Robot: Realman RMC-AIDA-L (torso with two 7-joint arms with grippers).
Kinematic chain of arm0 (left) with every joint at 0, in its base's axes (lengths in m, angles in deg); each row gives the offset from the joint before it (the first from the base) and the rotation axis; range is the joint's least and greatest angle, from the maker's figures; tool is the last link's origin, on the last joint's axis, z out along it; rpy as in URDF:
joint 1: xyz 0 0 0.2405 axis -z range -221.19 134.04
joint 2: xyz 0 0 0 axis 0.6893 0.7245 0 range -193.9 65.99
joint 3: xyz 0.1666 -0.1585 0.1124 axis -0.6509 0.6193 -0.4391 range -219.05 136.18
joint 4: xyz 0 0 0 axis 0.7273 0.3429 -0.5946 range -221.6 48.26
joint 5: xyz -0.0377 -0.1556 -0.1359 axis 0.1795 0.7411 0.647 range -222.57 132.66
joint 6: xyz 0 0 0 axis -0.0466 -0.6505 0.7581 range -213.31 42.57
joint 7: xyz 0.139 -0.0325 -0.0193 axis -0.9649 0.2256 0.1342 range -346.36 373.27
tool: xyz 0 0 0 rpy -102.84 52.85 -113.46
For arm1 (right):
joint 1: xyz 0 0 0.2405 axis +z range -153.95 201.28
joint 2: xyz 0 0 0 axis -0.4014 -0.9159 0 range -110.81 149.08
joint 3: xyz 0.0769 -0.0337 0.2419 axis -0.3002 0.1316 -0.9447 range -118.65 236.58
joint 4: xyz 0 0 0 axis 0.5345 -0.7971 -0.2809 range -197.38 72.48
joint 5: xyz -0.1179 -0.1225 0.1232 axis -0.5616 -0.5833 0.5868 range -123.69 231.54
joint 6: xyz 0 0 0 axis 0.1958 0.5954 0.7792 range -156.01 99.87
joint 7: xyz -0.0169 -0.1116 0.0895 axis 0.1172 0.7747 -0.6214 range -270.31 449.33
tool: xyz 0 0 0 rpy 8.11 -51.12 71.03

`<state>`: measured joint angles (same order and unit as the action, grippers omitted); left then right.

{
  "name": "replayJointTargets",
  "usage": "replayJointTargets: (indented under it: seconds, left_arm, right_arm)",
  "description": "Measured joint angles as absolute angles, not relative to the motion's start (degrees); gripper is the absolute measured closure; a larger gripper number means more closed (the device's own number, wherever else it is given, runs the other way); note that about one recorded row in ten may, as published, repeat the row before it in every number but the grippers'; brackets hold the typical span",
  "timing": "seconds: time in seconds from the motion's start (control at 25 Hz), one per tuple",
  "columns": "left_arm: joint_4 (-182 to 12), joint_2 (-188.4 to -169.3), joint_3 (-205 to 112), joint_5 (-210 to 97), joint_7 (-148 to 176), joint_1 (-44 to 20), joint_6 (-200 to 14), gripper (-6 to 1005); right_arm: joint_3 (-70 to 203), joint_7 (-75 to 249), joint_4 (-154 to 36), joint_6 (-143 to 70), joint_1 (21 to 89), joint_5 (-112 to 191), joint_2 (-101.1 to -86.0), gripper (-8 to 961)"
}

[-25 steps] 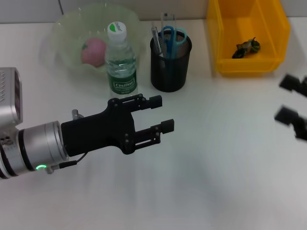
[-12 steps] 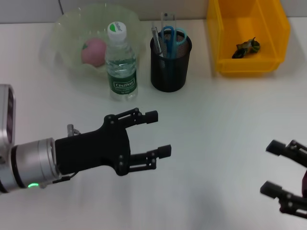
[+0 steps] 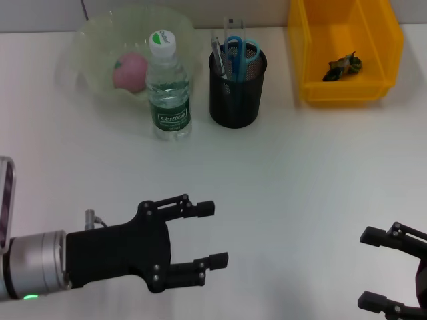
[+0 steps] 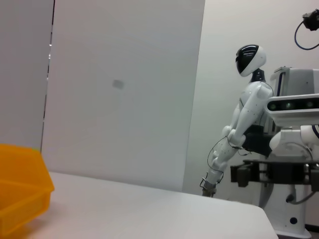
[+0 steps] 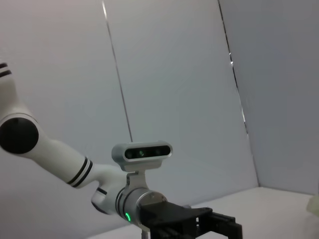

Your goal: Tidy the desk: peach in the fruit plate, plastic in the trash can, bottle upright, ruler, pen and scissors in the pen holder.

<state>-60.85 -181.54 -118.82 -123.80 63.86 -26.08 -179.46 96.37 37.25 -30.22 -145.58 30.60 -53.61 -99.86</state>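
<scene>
Both claws hang spread and empty over the near desk [image 3: 287,193], the left gripper [image 3: 208,235] at one side, the right gripper [image 3: 383,270] at the other. Everything looks sorted: peach [image 3: 130,71] in the fruit plate [image 3: 87,40], bottle [image 3: 168,87] upright beside it, scissors [image 3: 239,50] in the pen holder [image 3: 237,93], scrap in the trash can [image 3: 347,40]. To finish cleanly, I'd draw both arms off low and slow, well apart from the bottle

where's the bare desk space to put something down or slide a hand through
Widest free patch: the desk in front of the bottle, pen holder and trash can, reaching to the open left gripper and open right gripper. The far edge is crowded: fruit plate, bottle and pen holder sit close, with narrow gaps.
</scene>
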Motion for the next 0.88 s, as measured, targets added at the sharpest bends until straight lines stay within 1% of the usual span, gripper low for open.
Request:
replayJointTargets:
  seconds: [0.24,0.4,0.64,0.88]
  left_arm:
    - [-60.9,-181.17,-118.1,-126.6,63.7,-27.0,-179.5,246]
    - [-60.7,-180.88,-118.1,-126.7,63.6,-27.7,-179.6,246]
    - [-60.7,-179.65,-117.8,-126.6,63.5,-29.5,-179.8,246]
    - [-60.8,-179.30,-116.2,-126.7,63.3,-30.8,-180.3,246]
  right_arm:
    - [96.8,36.3,-30.2,-144.7,32.3,-53.8,-99.89,133]
    - [96.9,34.6,-30.4,-143.7,34.8,-53.9,-100.00,133]
    - [100.4,31.9,-31.0,-139.6,39.3,-53.9,-100.27,134]
    - [102.6,30.9,-32.4,-137.9,43.9,-53.9,-100.37,133]
